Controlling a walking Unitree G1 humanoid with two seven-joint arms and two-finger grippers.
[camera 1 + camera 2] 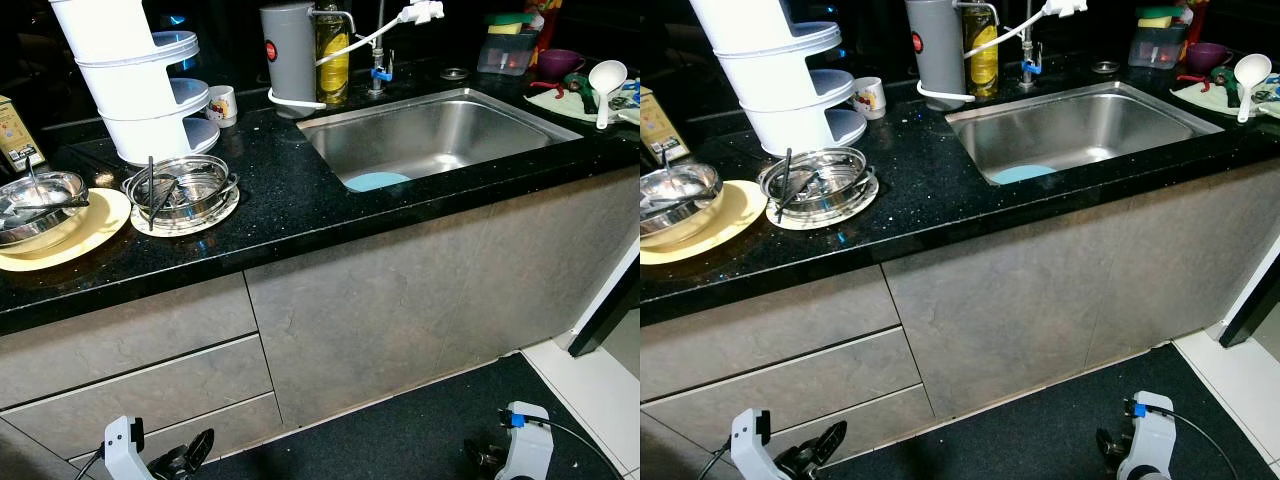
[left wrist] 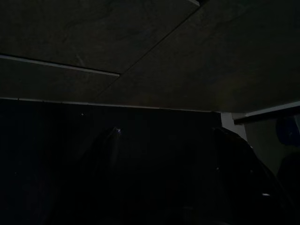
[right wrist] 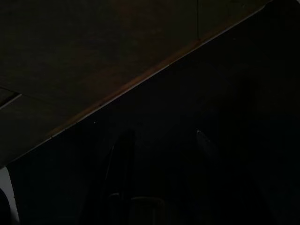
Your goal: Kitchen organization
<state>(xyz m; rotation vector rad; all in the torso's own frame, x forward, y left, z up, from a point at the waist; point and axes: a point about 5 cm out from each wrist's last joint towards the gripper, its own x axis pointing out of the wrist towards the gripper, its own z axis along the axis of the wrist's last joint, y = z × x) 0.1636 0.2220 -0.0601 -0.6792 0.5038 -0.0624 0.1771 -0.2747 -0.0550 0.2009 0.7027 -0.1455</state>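
Both arms idle low; left pincer [image 1: 190, 452] fingers apart, right pincer [image 1: 485, 458] state unreadable. Risk: crowded counter [image 1: 270, 190]; steel bowl [image 1: 185, 190] could tip.

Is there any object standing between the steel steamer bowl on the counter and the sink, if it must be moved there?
Nothing visible does. Between the steel steamer bowl and the sink lies only bare black counter. The mug and grey kettle stand further back. Both grippers, left and right, hang low by the cabinets.
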